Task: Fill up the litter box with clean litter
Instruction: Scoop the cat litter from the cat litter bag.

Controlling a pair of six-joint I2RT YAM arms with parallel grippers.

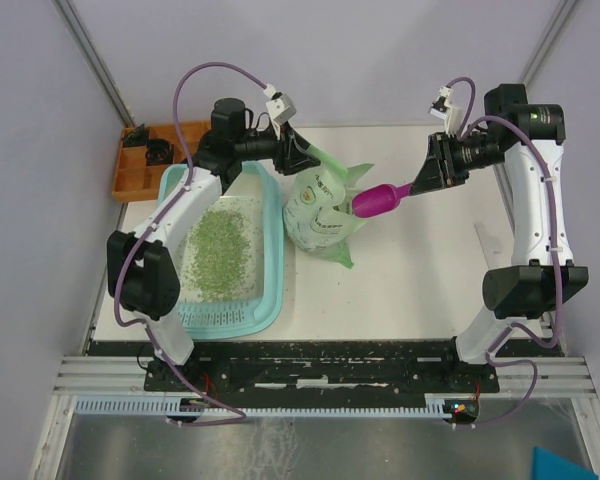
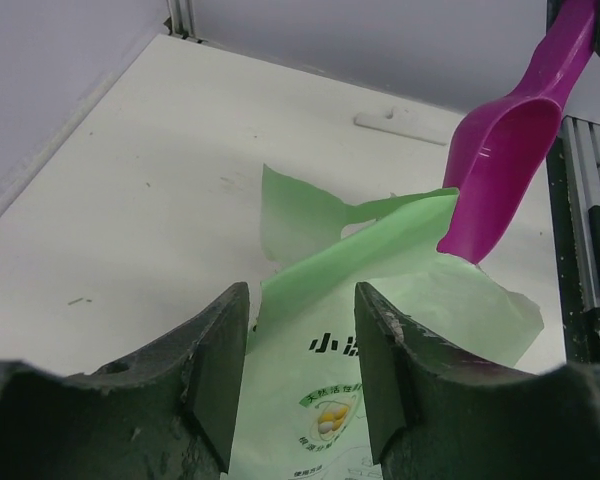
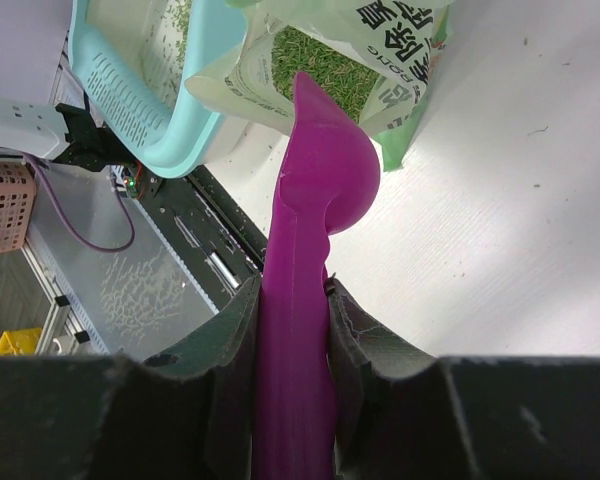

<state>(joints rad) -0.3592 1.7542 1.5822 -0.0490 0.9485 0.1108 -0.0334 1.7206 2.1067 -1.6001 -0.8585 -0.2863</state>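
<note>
Litter box (image 1: 272,240) lies flat on the left side of the table (image 1: 420,270), under the left arm, with its perforated grate strip (image 1: 215,316) at the near short end. Clean litter (image 1: 218,250) is spread thinly over the middle of its floor, and bare whitish floor shows along the walls. Pale green bag (image 1: 320,215) stands just right of the box, mouth open; more green granules are visible inside it in the right wrist view. Left gripper (image 2: 302,300) is at the bag's upper edge with its jaws on either side of the film and a gap between them. The film is not pinched yet. Right gripper (image 3: 295,295) is clamped on the handle of the magenta scoop (image 3: 320,170), fingers pressed against both sides. The scoop's bowl points left, its tip at the bag's mouth, above the granules. Orange compartment tray (image 1: 140,180) sits at the far left corner, beside the box's far end.
</note>
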